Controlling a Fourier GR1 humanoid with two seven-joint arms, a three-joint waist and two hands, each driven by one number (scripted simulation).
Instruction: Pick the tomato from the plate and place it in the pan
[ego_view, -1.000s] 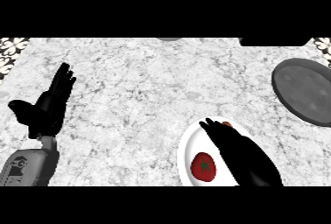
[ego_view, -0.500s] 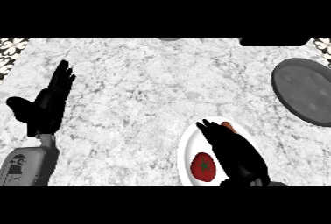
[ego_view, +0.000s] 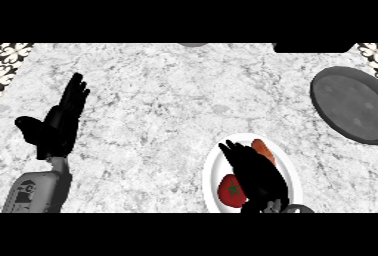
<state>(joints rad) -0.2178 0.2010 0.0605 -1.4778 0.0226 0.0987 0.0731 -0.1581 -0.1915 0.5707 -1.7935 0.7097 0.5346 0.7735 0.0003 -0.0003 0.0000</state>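
A red tomato (ego_view: 231, 190) with a green stem lies on the white plate (ego_view: 213, 170) at the lower right of the head view. My right hand (ego_view: 255, 175) hovers over the plate just right of the tomato, fingers straight and open, holding nothing. An orange-red food piece (ego_view: 263, 150) lies beside it on the plate, partly hidden by the hand. The dark grey pan (ego_view: 348, 102) sits at the right edge, well away from the plate. My left hand (ego_view: 59, 122) rests open at the left, fingers up.
The marble counter (ego_view: 177, 100) stretches between the plate and the pan. A patterned tile strip (ego_view: 13, 55) shows at the top left corner, and a dark object (ego_view: 314, 47) sits at the top right edge.
My right hand has shifted left over the plate, now lying closer beside the tomato. The left hand has stayed put.
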